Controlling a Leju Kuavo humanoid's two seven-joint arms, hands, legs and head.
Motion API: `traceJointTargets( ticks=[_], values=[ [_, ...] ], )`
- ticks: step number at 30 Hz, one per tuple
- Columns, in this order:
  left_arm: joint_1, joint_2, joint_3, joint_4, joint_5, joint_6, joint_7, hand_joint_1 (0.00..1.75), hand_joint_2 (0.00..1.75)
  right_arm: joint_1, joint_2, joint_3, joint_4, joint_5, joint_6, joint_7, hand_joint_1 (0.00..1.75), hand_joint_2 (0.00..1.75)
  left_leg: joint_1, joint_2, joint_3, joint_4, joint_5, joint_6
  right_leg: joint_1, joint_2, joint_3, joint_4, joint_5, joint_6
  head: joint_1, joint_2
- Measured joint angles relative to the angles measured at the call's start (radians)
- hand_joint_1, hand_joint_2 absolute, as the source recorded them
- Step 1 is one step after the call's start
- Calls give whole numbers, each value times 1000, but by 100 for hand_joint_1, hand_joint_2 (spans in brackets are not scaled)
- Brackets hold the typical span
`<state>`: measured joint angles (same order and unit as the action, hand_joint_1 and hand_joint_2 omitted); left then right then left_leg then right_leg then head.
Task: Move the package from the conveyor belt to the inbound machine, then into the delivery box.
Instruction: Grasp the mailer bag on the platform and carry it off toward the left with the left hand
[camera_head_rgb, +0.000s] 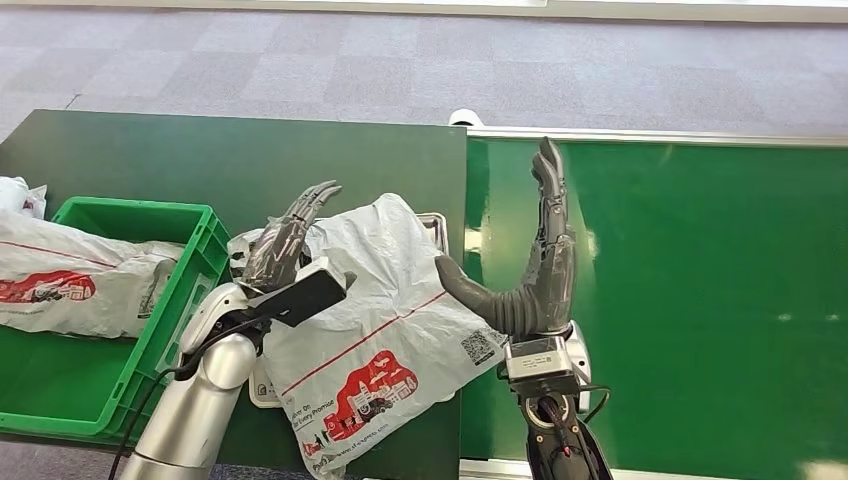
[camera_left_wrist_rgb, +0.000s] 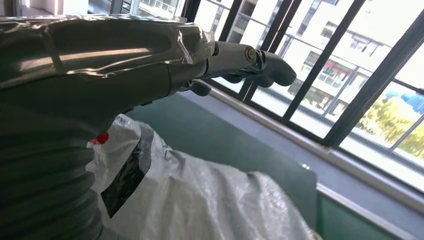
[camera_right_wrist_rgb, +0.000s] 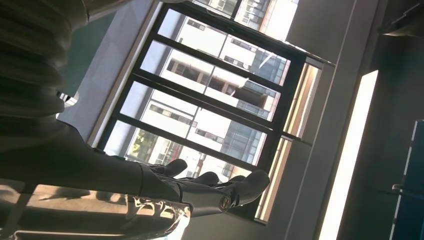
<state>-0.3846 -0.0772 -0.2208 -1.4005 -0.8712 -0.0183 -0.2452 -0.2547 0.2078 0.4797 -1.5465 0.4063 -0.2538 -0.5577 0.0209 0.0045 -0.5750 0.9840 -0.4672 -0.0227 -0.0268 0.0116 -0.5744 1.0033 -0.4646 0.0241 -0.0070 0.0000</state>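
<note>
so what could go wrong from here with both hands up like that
1. The package lies loose over the inbound machine with its lower end near the table's front edge; a clumsy grab may drag it off.
2. The left hand and right hand are raised and open, neither holding the slack bag, so a pinch could catch only film.
3. The delivery box already holds a bag, so it may snag.

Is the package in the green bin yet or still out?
Out. The package lies on the dark table beside the green bin, between both open hands.
</note>
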Motion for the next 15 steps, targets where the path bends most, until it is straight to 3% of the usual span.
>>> traceJointTargets(
  ticks=[15],
  values=[
    [-64,40,-55,209,-105,-89,83,0,175,10,0,-8,1,7,5,1,0,175,0,0,0,0,0,0,0,0,0,0,0,0,0,0]
  ],
)
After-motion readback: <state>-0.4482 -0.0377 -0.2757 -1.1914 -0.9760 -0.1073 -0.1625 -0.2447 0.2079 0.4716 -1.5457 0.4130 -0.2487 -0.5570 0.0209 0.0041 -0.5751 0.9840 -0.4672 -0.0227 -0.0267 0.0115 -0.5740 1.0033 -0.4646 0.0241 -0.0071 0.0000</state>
